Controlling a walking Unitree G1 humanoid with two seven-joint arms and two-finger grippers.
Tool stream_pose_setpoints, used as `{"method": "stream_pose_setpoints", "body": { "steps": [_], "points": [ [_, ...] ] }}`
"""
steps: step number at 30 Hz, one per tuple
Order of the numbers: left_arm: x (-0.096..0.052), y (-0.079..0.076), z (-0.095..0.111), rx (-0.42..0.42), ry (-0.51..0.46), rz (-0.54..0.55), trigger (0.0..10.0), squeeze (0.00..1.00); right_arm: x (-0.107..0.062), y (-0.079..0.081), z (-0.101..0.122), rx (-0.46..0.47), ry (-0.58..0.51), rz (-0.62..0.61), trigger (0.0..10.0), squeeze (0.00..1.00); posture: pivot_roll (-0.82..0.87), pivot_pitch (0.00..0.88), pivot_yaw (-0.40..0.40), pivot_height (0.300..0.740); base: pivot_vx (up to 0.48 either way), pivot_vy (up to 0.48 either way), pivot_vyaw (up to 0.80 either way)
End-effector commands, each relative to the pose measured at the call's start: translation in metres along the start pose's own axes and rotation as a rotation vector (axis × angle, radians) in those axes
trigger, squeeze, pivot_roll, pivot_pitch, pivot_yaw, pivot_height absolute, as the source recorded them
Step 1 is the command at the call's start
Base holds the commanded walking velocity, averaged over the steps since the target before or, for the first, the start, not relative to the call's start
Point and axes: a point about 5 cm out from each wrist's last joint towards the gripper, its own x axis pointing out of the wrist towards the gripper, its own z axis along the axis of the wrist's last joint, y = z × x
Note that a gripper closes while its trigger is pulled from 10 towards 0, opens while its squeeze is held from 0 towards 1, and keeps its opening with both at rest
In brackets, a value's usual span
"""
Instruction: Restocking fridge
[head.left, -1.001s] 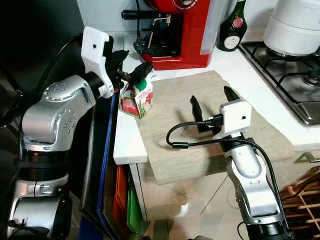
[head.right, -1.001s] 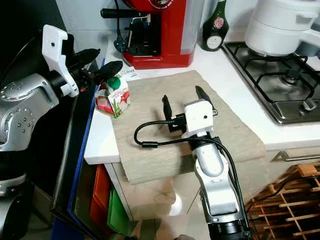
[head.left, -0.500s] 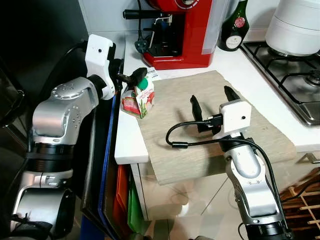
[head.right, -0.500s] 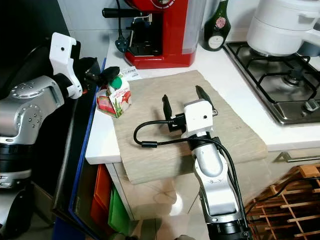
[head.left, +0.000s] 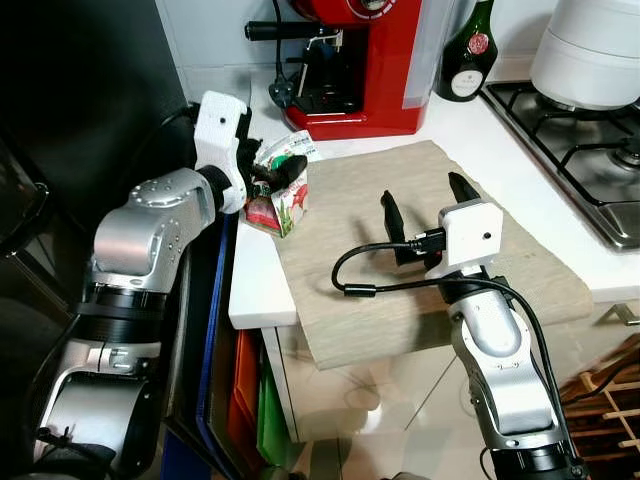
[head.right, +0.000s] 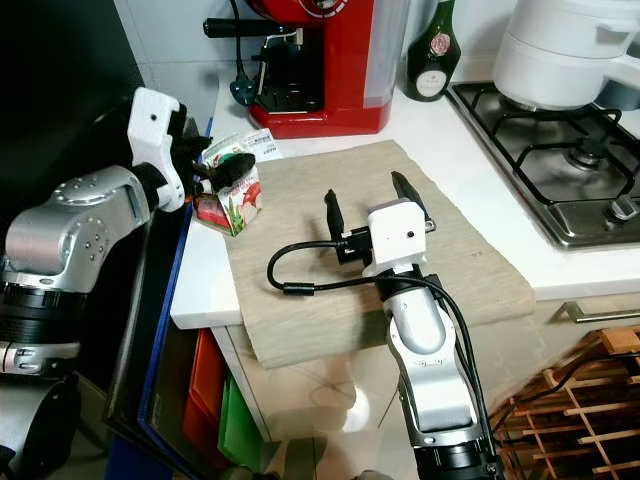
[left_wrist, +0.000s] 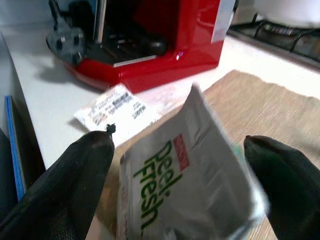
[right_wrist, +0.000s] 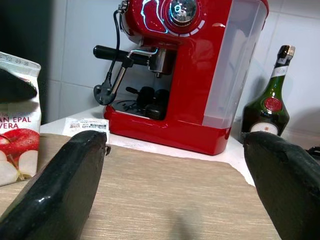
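Note:
A small juice carton (head.left: 288, 207) with apple pictures stands at the left corner of the beige mat (head.left: 350, 200) on the white counter (head.left: 255, 290). My left gripper (head.left: 275, 165) is open and down over the carton's top (left_wrist: 185, 170). One black finger (left_wrist: 75, 185) lies on each side of the folded top, and whether they touch it I cannot tell. My right gripper (head.left: 420, 190) hovers open over the middle of the mat, empty, pointing toward the red coffee machine (right_wrist: 190, 75).
The red coffee machine (head.left: 370, 60) and a green bottle (head.left: 468, 50) stand at the back. A gas hob (head.left: 580, 130) with a white pot (head.left: 590, 50) is on the right. A paper label (left_wrist: 115, 105) lies behind the carton. A dark appliance (head.left: 80, 100) rises left of the counter.
My left gripper has come down and in from the left, from beside the carton's cap to straddling its top. The right arm has stayed put.

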Motion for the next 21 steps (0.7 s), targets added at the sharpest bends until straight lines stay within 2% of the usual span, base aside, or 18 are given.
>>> {"method": "stream_pose_setpoints", "body": {
  "steps": [1, 2, 3, 5, 6, 12, 15, 21],
  "points": [
    [0.002, 0.0001, -0.0022, 0.008, 0.009, 0.005, 10.0, 0.0, -0.0007, -0.0016, 0.002, -0.002, -0.01, -0.01, 10.0, 0.0, -0.08, 0.0, 0.083, 0.74, 0.0, 0.0, 0.0],
    [0.0029, -0.0011, -0.004, 0.005, 0.01, -0.004, 10.0, 0.0, -0.0006, -0.002, 0.002, -0.003, -0.01, -0.01, 10.0, 0.0, -0.08, 0.0, 0.081, 0.74, 0.0, 0.0, 0.0],
    [0.0042, -0.0022, -0.006, 0.004, 0.012, -0.012, 4.7, 0.0, -0.0004, -0.0025, 0.0019, -0.004, -0.009, -0.01, 10.0, 0.0, -0.09, 0.0, 0.081, 0.74, 0.0, 0.0, 0.0],
    [0.005, -0.002, -0.0066, 0.005, 0.011, -0.008, 4.7, 0.0, -0.0002, -0.0028, 0.0019, -0.005, -0.009, -0.009, 10.0, 0.0, -0.09, 0.0, 0.08, 0.74, 0.0, 0.0, 0.0],
    [0.006, -0.0019, -0.0062, -0.003, 0.001, -0.006, 0.0, 0.0, 0.0, -0.0032, 0.0019, -0.006, -0.009, -0.009, 10.0, 0.0, -0.09, 0.0, 0.079, 0.74, 0.0, 0.0, 0.0],
    [0.01, 0.0065, -0.0065, -0.034, -0.057, 0.053, 0.0, 0.0, 0.0018, -0.0037, 0.0023, -0.009, -0.013, -0.009, 10.0, 0.0, -0.09, 0.0, 0.08, 0.74, 0.0, 0.0, 0.0],
    [0.01, 0.0069, -0.0037, -0.052, -0.097, 0.05, 0.0, 0.0, 0.003, -0.0037, 0.0023, -0.007, -0.015, -0.011, 10.0, 0.0, -0.08, 0.0, 0.084, 0.74, 0.0, 0.0, 0.0],
    [0.0089, 0.0026, -0.004, -0.013, -0.134, 0.014, 0.0, 0.0, 0.0081, -0.0016, 0.005, -0.002, -0.034, -0.018, 10.0, 0.0, -0.07, 0.0, 0.098, 0.74, 0.0, 0.0, 0.0]
  ]
}}
